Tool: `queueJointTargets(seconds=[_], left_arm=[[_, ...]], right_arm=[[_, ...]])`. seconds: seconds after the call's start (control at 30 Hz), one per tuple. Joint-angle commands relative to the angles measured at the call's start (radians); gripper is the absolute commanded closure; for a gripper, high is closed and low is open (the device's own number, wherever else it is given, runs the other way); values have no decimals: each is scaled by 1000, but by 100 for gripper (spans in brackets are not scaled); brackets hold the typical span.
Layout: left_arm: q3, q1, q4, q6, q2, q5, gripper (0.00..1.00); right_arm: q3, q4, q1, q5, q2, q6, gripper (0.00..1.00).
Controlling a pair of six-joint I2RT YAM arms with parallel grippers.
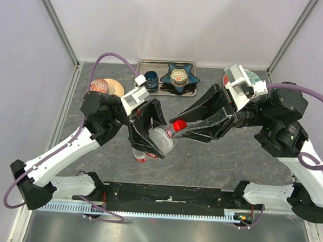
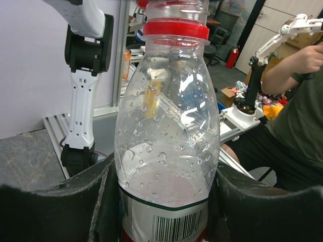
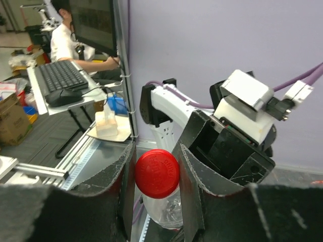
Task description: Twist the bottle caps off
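My left gripper (image 1: 150,143): clamped on the clear bottle (image 2: 166,141), mid-body.
My right gripper (image 1: 182,127): fingers squeezing the red cap (image 3: 157,173) from both sides.
Position: tipped sideways between my grippers, over the middle of the table (image 1: 230,157).

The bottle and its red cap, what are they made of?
The bottle looks like thin clear plastic, glossy: you see through it, droplets cling inside, light glints. The cap seems opaque red plastic, smooth with a soft sheen, evenly coloured.
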Motion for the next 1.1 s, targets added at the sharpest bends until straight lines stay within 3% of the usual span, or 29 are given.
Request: queueJointTargets(seconds=[0.0, 0.13, 0.23, 0.27, 0.3, 0.37, 0.4, 0.43, 0.57, 0.67, 0.8, 1.07], left_arm=[[-5, 10, -115, 102, -36, -45, 42], [-15, 10, -219, 204, -50, -68, 43], [-27, 12, -275, 256, -68, -99, 43], [-30, 10, -325, 277, -76, -137, 43], [-30, 10, -351, 299, -85, -161, 43], [-35, 10, -405, 366, -134, -253, 43], [-39, 10, -460, 391, -161, -298, 43], [-51, 10, -489, 441, -215, -348, 43], [-99, 10, -577, 535, -353, -658, 44], [-124, 10, -609, 561, -410, -767, 44], [-147, 12, -612, 561, -445, -811, 43], [-188, 10, -612, 560, -501, -829, 41]], right_arm=[[81, 75, 7, 158, -48, 27, 100], [88, 59, 7, 366, -59, 10, 100], [89, 4, 5, 636, -70, -33, 100], [91, -67, 7, 732, -70, -46, 100], [65, -102, 7, 1010, -76, -51, 100], [-15, -181, 8, 1222, -93, -62, 100], [-138, -195, 7, 1359, -120, -54, 100], [-206, -202, 7, 1396, -136, -48, 100], [-510, -231, 2, 1439, -191, 94, 100], [-694, -214, 2, 1428, -179, 156, 100], [-869, -153, -10, 1388, -46, 271, 100], [-1009, 89, -91, 1267, 192, 348, 100]])
